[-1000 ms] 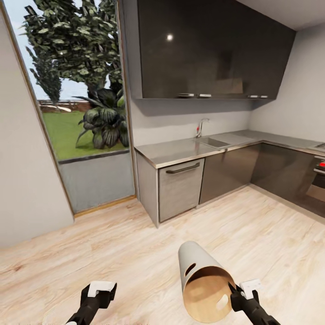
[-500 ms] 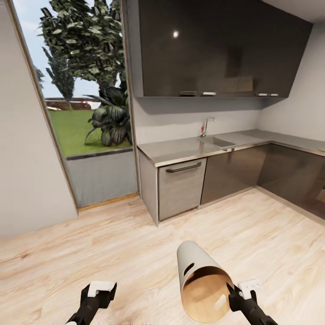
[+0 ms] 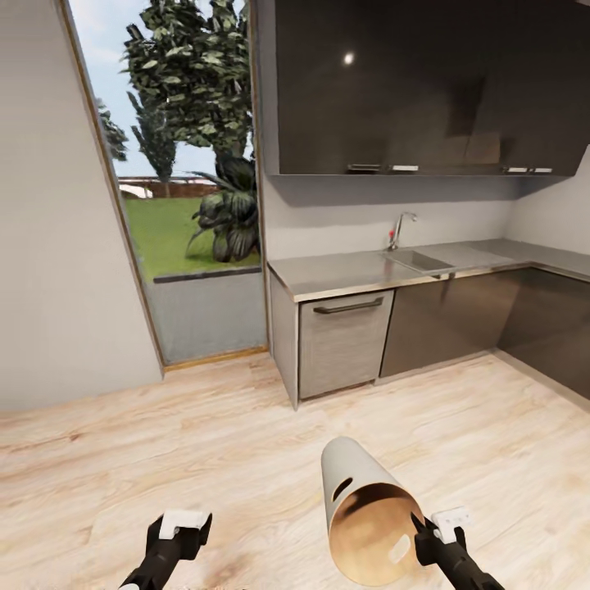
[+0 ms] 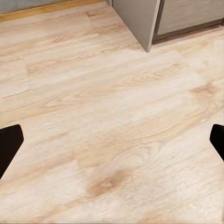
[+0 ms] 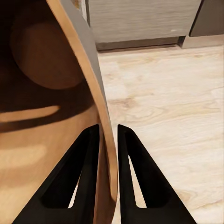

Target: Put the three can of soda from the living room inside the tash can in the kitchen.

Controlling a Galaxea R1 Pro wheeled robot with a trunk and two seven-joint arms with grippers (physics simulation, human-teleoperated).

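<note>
the kitchen spreads ahead: a pale wood plank floor (image 3: 205, 442) with visible grain and knots, a matte grey countertop (image 3: 360, 274) running into a corner, glossy dark upper cabinets (image 3: 426, 82) that mirror a ceiling light, a brushed grey appliance front with a bar handle (image 3: 344, 344), and a tall window (image 3: 180, 205) onto lawn and trees. a sink with a curved tap (image 3: 400, 229) sits in the counter.

the tash can (image 3: 360, 500) hangs off the floor, tipped over so its mouth faces the robot; a smooth light grey cylinder, brown inside, with oval cut-outs near the rim. the right gripper (image 5: 108, 135) pinches the thin rim wall, one black tapered finger inside and one outside, nearly closed on it. the left gripper (image 3: 179, 528) holds nothing, its fingers spread wide over bare planks.

the risk, as i judge it: a one-sided pinch on a slick, thin rim may let the bin pivot or slip free while the robot moves, and tilted like this it could not keep cans inside.
</note>
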